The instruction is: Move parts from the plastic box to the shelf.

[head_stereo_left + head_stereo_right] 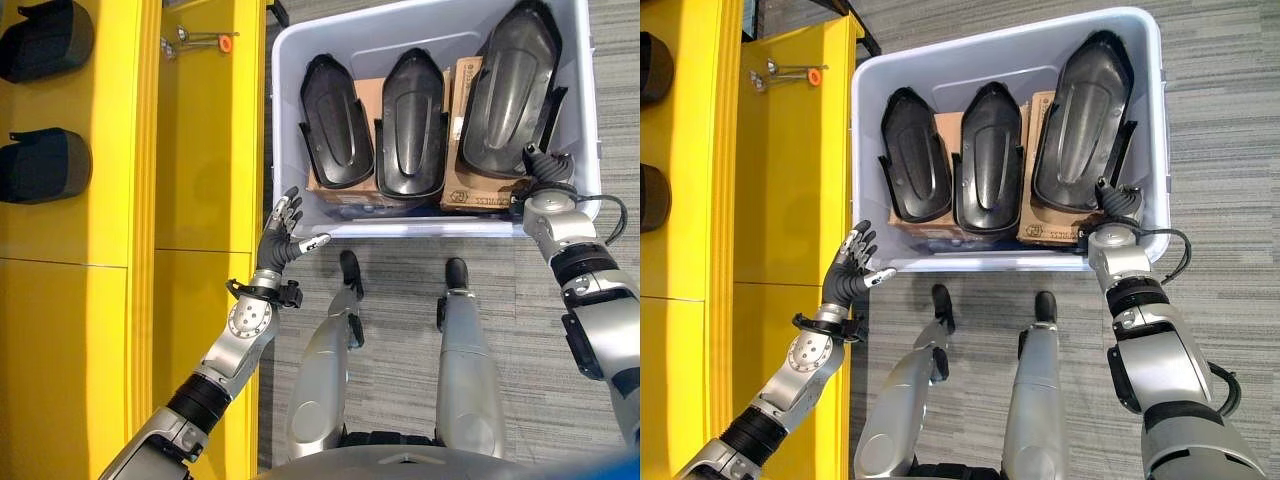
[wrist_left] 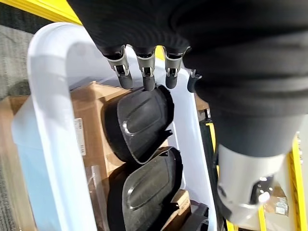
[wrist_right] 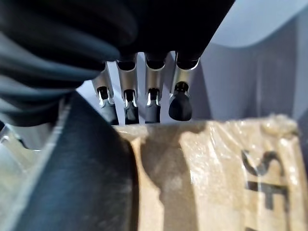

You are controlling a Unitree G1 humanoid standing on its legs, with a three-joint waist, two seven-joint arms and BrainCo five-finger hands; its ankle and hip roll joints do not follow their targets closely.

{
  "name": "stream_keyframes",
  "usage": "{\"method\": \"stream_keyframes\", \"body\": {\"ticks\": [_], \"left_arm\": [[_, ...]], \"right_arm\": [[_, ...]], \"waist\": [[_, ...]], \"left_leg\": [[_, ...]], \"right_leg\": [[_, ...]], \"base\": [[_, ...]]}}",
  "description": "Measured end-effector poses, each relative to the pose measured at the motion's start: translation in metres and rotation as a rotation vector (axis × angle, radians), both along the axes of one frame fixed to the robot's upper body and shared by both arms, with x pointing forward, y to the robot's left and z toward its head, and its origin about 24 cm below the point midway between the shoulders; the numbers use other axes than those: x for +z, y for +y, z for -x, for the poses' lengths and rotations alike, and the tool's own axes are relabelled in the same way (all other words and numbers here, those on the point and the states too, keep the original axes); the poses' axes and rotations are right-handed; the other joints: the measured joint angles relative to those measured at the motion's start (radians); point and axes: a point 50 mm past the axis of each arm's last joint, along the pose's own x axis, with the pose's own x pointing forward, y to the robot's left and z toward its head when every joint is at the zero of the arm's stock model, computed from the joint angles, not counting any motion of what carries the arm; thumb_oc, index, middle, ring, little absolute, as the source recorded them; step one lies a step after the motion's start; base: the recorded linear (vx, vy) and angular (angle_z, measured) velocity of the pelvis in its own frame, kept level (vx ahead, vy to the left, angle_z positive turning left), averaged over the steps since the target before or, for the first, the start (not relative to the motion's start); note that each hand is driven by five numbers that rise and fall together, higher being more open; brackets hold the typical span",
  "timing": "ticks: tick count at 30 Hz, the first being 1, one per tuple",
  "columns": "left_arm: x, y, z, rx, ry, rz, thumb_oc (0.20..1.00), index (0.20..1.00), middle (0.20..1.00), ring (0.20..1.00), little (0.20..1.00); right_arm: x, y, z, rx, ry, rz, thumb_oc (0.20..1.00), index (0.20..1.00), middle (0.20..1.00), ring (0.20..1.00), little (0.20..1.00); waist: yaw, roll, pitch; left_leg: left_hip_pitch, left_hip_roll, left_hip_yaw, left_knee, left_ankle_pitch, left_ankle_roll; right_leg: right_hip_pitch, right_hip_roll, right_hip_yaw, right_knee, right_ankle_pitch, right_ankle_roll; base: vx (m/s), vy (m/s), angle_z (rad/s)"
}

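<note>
Fingers of our right hand [image 1: 1118, 205] are closing on the edge of the big black moulded plastic part [image 1: 1080, 125] in the pale plastic box [image 1: 1002, 262]; our left hand [image 1: 284, 235] hovers open near the yellow shelf [image 1: 200, 150]. Gripping one-handed, we risk it snagging on the cardboard [image 3: 211, 178].

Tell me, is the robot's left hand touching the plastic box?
Apart. The left eye view shows the left hand open beside the plastic box, with yellow shelf to its left.

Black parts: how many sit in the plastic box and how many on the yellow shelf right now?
Black parts in the plastic box: 3
Black parts in view on the yellow shelf: 2
Total in view: 5
</note>
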Motion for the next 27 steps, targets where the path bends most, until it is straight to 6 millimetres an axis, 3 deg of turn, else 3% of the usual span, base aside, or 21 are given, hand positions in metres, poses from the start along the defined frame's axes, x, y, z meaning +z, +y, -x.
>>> {"method": "stream_keyframes", "body": {"ticks": [7,15,19,27], "left_arm": [[0.0,0.0,0.0,-0.001,0.002,-0.001,1.0,1.0,1.0,1.0,1.0],[-0.006,-0.001,0.003,0.002,0.022,0.0,1.0,1.0,1.0,1.0,1.0],[-0.009,-0.001,0.005,0.004,0.028,0.007,1.0,1.0,1.0,1.0,1.0],[-0.012,-0.004,0.007,0.0,0.035,0.022,1.0,1.0,1.0,1.0,1.0]], "right_arm": [[-0.008,-0.002,0.005,-0.032,0.01,0.09,0.2,0.2,0.2,0.2,0.2],[0.005,-0.003,0.014,-0.137,-0.141,0.307,0.2,0.2,0.2,0.2,0.2],[0.002,0.003,0.02,-0.14,-0.189,0.352,0.2,0.2,0.2,0.2,0.2],[-0.002,-0.011,0.03,-0.243,-0.21,0.361,0.2,0.2,0.2,0.2,0.2]], "waist": [[-0.001,0.0,0.0],[-0.037,-0.003,0.002],[-0.053,-0.002,0.001],[-0.054,0.011,-0.009]], "left_leg": [[0.051,0.001,-0.002,-0.01,-0.001,0.011],[0.18,-0.001,0.008,-0.062,-0.008,0.015],[0.249,0.009,0.017,-0.104,-0.004,0.019],[0.342,0.026,0.01,-0.152,-0.002,0.024]], "right_leg": [[0.063,0.0,-0.008,-0.031,0.004,0.004],[0.209,-0.002,-0.009,-0.126,0.023,0.019],[0.283,0.005,-0.013,-0.189,0.049,0.022],[0.428,0.013,-0.046,-0.325,0.088,0.031]], "base": [[0.0,0.0,0.0],[0.0,0.04,-0.04],[0.03,0.012,-0.07],[0.05,-0.044,0.03]]}}
